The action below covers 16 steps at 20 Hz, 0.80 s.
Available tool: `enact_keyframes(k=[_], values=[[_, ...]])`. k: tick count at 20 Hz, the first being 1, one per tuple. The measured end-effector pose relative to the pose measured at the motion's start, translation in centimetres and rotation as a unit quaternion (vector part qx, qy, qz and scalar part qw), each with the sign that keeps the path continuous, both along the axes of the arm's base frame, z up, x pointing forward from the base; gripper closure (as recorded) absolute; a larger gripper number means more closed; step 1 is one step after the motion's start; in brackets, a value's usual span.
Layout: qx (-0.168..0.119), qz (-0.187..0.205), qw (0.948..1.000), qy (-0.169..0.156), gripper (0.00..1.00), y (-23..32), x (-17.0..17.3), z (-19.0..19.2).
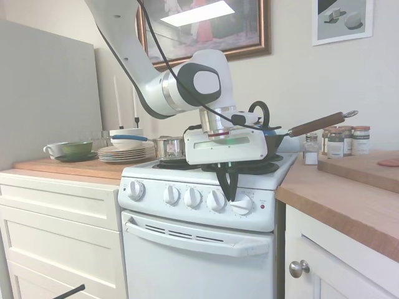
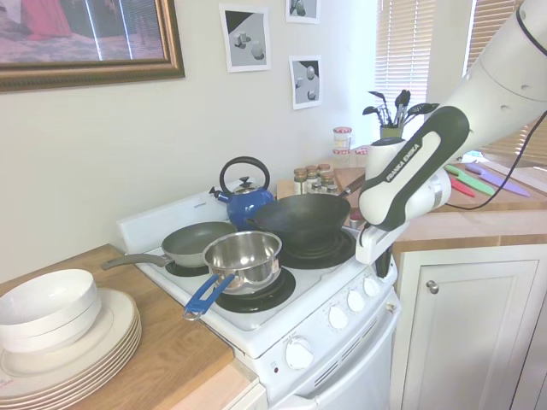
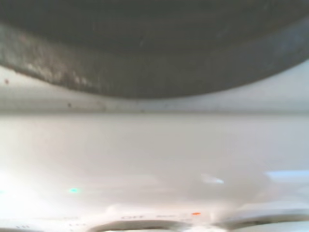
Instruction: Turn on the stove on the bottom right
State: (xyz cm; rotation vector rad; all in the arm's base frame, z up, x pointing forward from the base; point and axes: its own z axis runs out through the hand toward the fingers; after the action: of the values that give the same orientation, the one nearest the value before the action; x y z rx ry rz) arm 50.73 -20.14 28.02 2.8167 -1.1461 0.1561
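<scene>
Already the approach looks complete: the white arm's dark two-finger tool (image 1: 233, 194) hangs down over the front panel of the compact white stove (image 1: 206, 249) with black burner rings, and its tips sit at the rightmost round white knob (image 1: 242, 204), just beside the small red light (image 1: 262, 206). The fingers seem to touch that knob's left edge, closed together, not pinching it; in the second exterior view the arm hides them. The stove stands between the cream cabinet (image 1: 56, 230) under the wooden tabletop (image 1: 68, 166) and another cabinet with a metal knob (image 1: 298, 268). On its burners rest a steel saucepan (image 2: 244, 256), a grey frying pan (image 2: 198, 243), a black wok (image 2: 301, 220) and a blue kettle (image 2: 245, 198). By my reading, the twist itself remains: nothing shows the knob turned or a burner glowing, and the wrist view is blurred.
</scene>
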Motion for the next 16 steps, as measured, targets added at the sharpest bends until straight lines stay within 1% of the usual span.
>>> enact_keyframes(k=[7, 16], values=[[0.006, -0.005, 1.0000, 0.002, 1.00, -0.2, -0.1, -0.7], [0.005, -0.011, 0.9999, 0.009, 1.00, -1.6, -0.7, -1.8]])
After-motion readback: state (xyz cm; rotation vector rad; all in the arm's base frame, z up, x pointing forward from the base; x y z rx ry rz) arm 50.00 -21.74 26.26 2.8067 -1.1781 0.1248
